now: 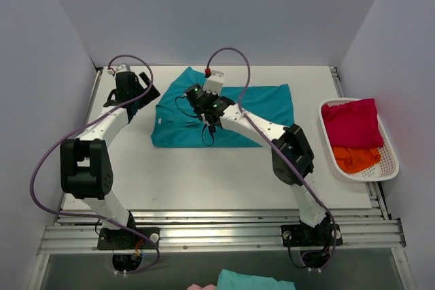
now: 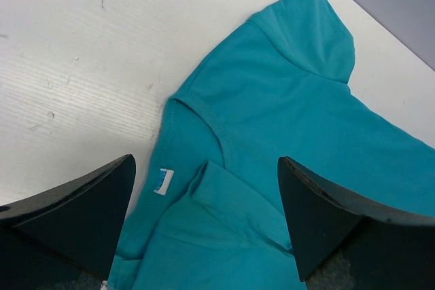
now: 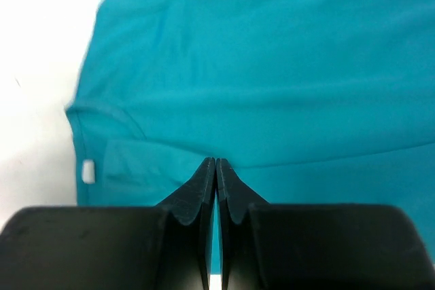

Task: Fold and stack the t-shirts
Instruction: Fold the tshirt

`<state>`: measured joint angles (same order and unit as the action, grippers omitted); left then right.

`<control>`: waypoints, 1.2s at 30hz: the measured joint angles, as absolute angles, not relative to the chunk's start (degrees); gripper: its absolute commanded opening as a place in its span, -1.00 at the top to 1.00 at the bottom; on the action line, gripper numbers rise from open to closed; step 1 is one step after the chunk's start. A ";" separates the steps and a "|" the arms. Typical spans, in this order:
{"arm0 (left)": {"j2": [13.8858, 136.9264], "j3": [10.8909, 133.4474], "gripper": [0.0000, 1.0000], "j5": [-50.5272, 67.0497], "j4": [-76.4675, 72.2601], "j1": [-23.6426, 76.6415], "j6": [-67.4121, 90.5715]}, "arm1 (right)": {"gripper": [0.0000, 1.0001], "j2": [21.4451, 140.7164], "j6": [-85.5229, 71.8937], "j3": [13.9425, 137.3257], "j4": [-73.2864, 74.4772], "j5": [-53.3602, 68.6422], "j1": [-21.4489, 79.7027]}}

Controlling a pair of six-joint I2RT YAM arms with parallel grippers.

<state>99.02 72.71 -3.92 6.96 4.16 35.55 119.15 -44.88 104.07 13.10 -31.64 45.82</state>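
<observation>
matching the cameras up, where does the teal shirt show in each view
Top external: teal t-shirt spread flat at centre, under the right gripper.
Left wrist: fills the right and lower frame.
Right wrist: fills nearly the whole frame.
Shared landmark: white neck label, seen in both wrist views.

**Where We Find Things**

We see the spread t-shirt [image 1: 262, 103] lying flat on the table [image 1: 204, 174], far of centre. At the table's right edge sits the basket [image 1: 391, 168]. In it the rear t-shirt [image 1: 352, 123] lies behind the front t-shirt [image 1: 355, 159], touching it.
</observation>
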 measured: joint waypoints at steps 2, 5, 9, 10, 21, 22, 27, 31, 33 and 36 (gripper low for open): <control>98.24 71.16 -0.88 -3.97 6.35 4.16 35.27 | 1.00 123.72 -45.10 105.69 13.54 -30.39 47.29; 98.08 70.19 -0.89 -3.86 6.17 4.16 35.16 | 1.00 129.36 -45.43 106.30 14.74 -28.47 48.51; 98.08 70.02 -0.88 -3.77 5.72 4.16 35.09 | 1.00 133.01 -45.91 106.30 16.53 -26.46 49.43; 98.08 70.00 -0.89 -3.75 5.52 4.16 35.09 | 1.00 133.03 -46.06 106.30 16.88 -26.11 49.56; 98.43 69.97 -0.89 -3.11 3.79 4.14 35.09 | 1.00 134.65 -46.41 112.29 16.69 -24.97 49.87; 98.48 69.97 -0.89 -3.09 3.68 4.12 35.11 | 1.00 135.15 -46.41 112.97 16.60 -24.77 49.84; 98.59 69.95 -0.89 -2.72 3.53 3.84 35.11 | 1.00 138.63 -46.41 115.83 16.71 -23.42 49.47; 98.59 69.69 -0.89 -2.70 3.31 3.42 35.11 | 1.00 141.75 -46.39 118.37 17.04 -22.33 48.93; 98.59 69.36 -0.89 -2.70 3.20 3.25 35.11 | 1.00 142.69 -46.33 119.57 16.86 -22.09 48.56; 98.59 68.82 -0.89 -2.70 3.20 3.14 35.11 | 1.00 143.61 -46.26 121.36 16.53 -21.50 47.51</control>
<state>98.59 68.82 -2.70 3.20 3.14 35.11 143.61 -46.26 121.36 16.53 -21.50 47.51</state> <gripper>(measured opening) 0.946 0.002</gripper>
